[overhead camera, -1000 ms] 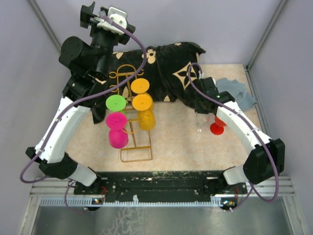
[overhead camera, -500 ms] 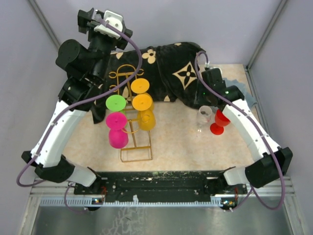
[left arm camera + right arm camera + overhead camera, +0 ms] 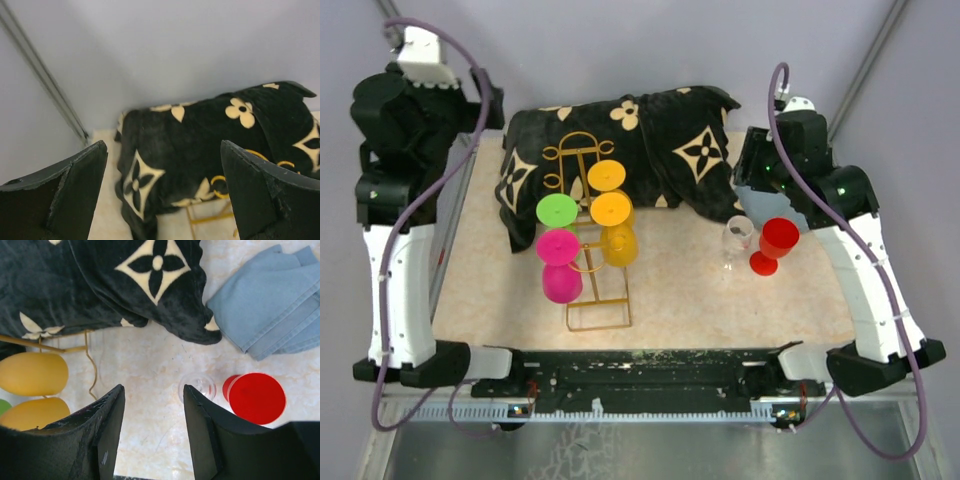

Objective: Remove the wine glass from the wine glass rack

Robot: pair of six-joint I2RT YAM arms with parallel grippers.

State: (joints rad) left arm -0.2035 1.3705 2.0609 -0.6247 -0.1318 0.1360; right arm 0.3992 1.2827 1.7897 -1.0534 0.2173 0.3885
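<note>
Top external: pink glass (image 3: 559, 264) hangs bowl-down on the rack (image 3: 598, 318), probably light, slick plastic; take its bowl. Left gripper (image 3: 163, 150) wide, right gripper (image 3: 154, 395) parted, both empty.

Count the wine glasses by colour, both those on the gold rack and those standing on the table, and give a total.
Orange glasses: 2
Green glass: 1
Pink glass: 1
Red glass: 1
Clear glass: 1
Total: 6
</note>
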